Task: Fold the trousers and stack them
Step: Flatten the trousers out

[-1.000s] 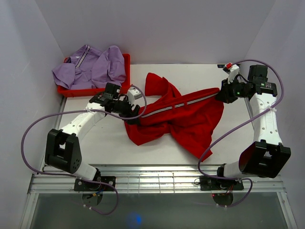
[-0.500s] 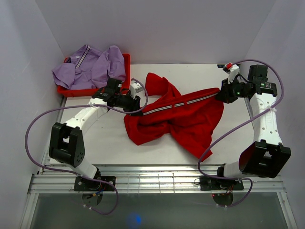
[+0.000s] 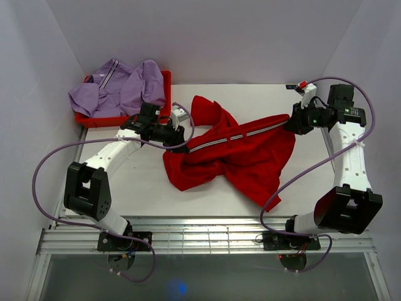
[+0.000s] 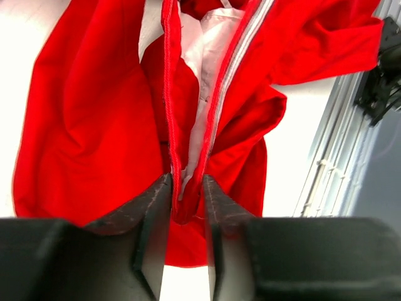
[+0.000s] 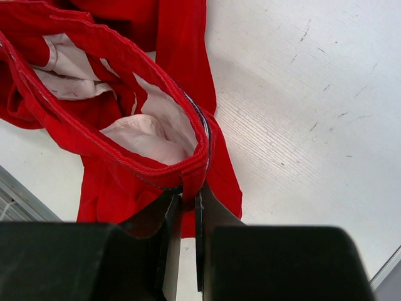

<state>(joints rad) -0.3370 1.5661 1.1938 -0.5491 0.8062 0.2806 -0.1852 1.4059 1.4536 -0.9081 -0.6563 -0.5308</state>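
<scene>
left gripper (image 3: 178, 145): a second back it hung wide open a bit lower on the cloth. It then slid up to the waistband and was slightly open, with the red seam between its fingers (image 4: 153, 207).
right gripper (image 3: 292, 123): hadn't budged, stayed clenched on the waistband's other end.
red trousers (image 3: 238, 153): lay rumpled mid-table (image 3: 138, 182), waistband strung between both arms, legs bunched toward the near edge.
what it meant: I'd guess only the right end was firmly held, so it wasn't yet ready to pull flat. No fold yet.
elsewhere: purple garment (image 3: 119, 88) heaped in the red tray (image 3: 166, 88), far left.
</scene>
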